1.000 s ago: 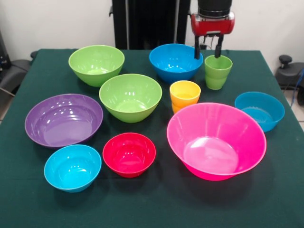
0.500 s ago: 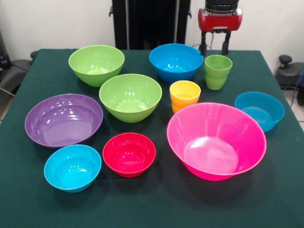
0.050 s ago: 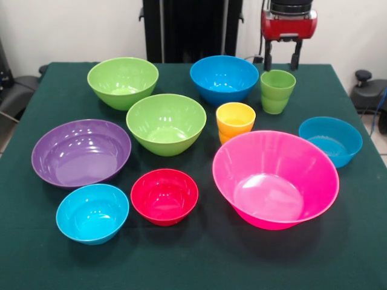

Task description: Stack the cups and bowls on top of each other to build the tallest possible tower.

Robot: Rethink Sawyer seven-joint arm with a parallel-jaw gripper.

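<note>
Overhead, fingers [image 3: 281,61] spread apart above green cup [image 3: 277,90], clear of it.

Upright unstacked bowls [image 3: 275,179], cups [image 3: 277,90]

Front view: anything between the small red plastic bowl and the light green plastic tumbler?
Yes, in the front view the yellow-orange plastic tumbler stands between the small red plastic bowl and the light green plastic tumbler, with bare green tablecloth around it.

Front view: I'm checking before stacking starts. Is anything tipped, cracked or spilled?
Nothing stands out. All eight bowls and both cups, green and yellow-orange, stand upright and apart on the table. The end effector hangs open above the green cup.
</note>
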